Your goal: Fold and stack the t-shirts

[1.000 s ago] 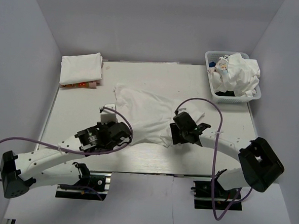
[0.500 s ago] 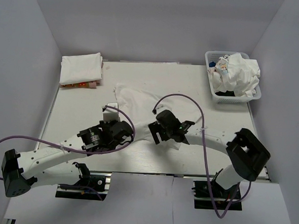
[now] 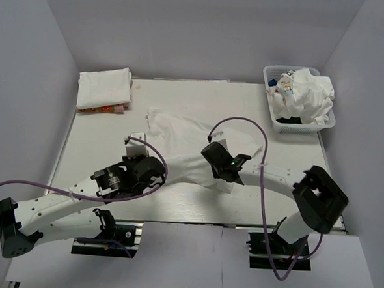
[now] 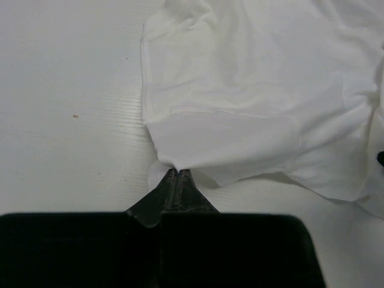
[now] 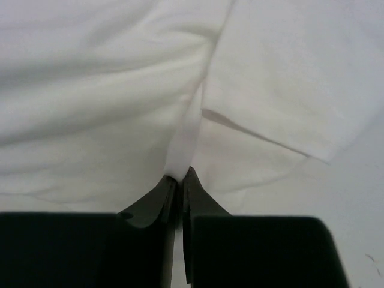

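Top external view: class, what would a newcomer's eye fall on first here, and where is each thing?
A white t-shirt lies spread and rumpled in the middle of the table, the left gripper pinched shut on its near edge and the right gripper on a fold of it. A folded white stack sits at the far left corner, and a white basket at the far right is heaped with crumpled shirts.

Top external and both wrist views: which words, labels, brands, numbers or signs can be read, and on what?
No text is readable in any view.
Small coloured tag on the crumpled shirts in the basket: too small to read.
Coloured marks under the folded stack: too small to read.
Spread white t-shirt: plain, no print seen.
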`<act>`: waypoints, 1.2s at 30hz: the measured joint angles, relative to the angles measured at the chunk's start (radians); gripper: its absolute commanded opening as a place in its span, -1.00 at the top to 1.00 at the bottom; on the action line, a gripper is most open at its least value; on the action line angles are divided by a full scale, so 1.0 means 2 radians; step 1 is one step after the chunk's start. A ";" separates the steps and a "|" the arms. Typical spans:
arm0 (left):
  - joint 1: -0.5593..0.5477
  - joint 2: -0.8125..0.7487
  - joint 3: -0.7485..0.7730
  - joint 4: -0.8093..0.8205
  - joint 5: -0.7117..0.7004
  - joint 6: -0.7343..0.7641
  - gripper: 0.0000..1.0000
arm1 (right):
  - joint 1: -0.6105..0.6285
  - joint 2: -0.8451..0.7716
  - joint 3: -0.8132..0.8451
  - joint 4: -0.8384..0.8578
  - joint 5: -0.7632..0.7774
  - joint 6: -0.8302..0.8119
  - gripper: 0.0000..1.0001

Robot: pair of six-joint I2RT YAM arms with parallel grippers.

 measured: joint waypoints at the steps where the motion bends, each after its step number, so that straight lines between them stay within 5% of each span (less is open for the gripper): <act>1: 0.000 0.000 0.000 0.000 -0.003 -0.001 1.00 | 0.000 -0.019 -0.005 -0.006 0.010 0.006 1.00; 8: 0.003 0.001 0.029 0.015 -0.071 0.022 1.00 | -0.022 -0.165 -0.009 -0.027 0.124 0.053 1.00; 17: 0.003 -0.034 0.123 0.323 -0.112 0.331 1.00 | -0.046 -0.340 0.078 0.033 0.231 -0.018 1.00; 24: 0.003 -0.068 0.255 0.388 0.015 0.458 1.00 | -0.044 -0.416 0.219 0.047 0.130 -0.120 1.00; 31: 0.002 -0.055 0.419 0.330 0.199 0.484 1.00 | -0.043 -0.415 0.393 -0.034 -0.056 -0.158 1.00; 36: 0.002 -0.002 0.540 0.284 0.250 0.486 1.00 | -0.043 -0.412 0.430 -0.066 -0.113 -0.166 1.00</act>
